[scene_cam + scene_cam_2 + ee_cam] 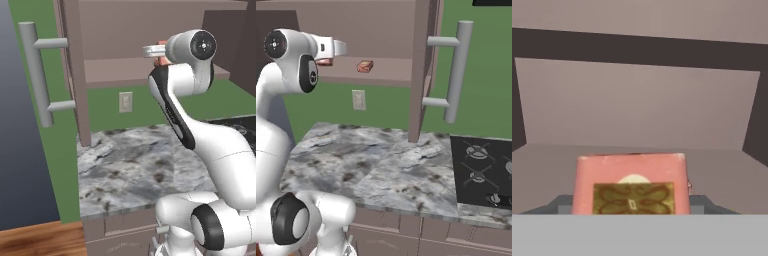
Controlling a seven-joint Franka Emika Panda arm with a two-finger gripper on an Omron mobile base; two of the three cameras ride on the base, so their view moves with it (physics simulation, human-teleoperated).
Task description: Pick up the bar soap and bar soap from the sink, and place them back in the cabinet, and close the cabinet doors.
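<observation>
Now my gripper (pixel 632 212) holds a soap bar (pixel 632 182) inside the cabinet (pixel 637 105); released too high, it could tumble off the shelf (pixel 381 72).

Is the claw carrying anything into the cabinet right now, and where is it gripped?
Yes, apparently: a bar soap sits in the claw over the cabinet floor, seemingly held at its near end; the fingertips are hidden.

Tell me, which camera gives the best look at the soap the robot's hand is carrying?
The hand view: the held soap sits large and close, pink-red with a patterned tan label, facing the cabinet. The left base view shows a reddish sliver behind the arm. The right base view shows a small piece under the wrist.
</observation>
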